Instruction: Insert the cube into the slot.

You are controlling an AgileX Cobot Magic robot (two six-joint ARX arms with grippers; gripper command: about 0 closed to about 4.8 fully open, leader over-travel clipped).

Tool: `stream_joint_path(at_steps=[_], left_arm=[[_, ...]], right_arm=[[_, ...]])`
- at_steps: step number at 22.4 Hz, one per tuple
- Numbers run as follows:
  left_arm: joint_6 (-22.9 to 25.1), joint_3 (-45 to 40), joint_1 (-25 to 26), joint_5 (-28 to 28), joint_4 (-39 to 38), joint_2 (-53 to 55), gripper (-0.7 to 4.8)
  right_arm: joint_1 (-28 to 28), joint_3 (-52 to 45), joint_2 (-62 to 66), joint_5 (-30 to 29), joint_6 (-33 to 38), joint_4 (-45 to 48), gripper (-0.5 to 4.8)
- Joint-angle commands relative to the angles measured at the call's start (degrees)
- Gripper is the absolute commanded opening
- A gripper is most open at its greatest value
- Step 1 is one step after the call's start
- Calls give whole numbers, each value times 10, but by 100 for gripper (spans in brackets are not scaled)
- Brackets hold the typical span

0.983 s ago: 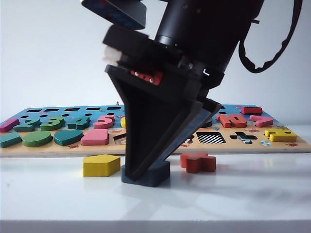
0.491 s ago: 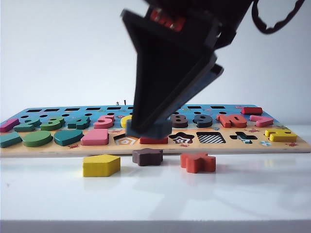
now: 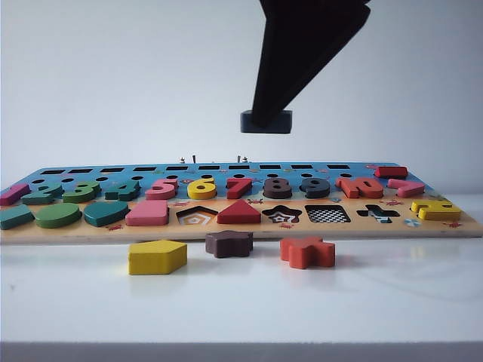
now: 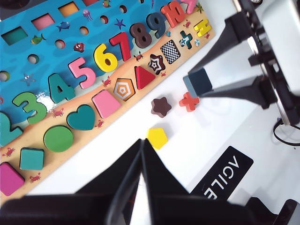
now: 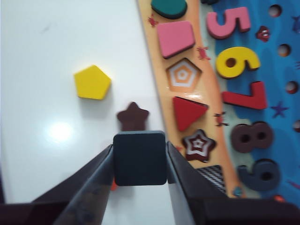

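The right gripper (image 3: 266, 121) pinches the cube (image 3: 266, 121) by two opposite sides, high above the puzzle board (image 3: 241, 226), leaving its flat face free to drop squarely in; the checkerboard slot (image 3: 327, 214) lies empty below and to the right in the exterior view, between the star and cross cut-outs; the left gripper (image 4: 140, 154), jaws nearly together and holding nothing, hangs clear of the board's near edge, out of the carrying arm's way; yellow pentagon (image 3: 156, 256), brown flower piece (image 3: 229, 243) and red cross (image 3: 307, 251) lie loose on the white table (image 3: 241, 309).
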Motion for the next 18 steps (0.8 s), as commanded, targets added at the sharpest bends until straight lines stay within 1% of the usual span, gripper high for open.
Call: stream_joint_path(at_steps=[1, 4, 6, 18], left_arm=[[-1, 4, 0, 3, 9, 0, 17], [-1, 4, 0, 3, 9, 0, 17], [-1, 4, 0, 3, 9, 0, 17], [-1, 4, 0, 3, 9, 0, 17]], right_arm=[[-30, 5, -3, 29, -97, -15, 112], [-63, 5, -2, 54, -131, -15, 112], [-78, 4, -1, 54, -141, -9, 112], [-100, 2, 35, 53, -156, 15, 111]])
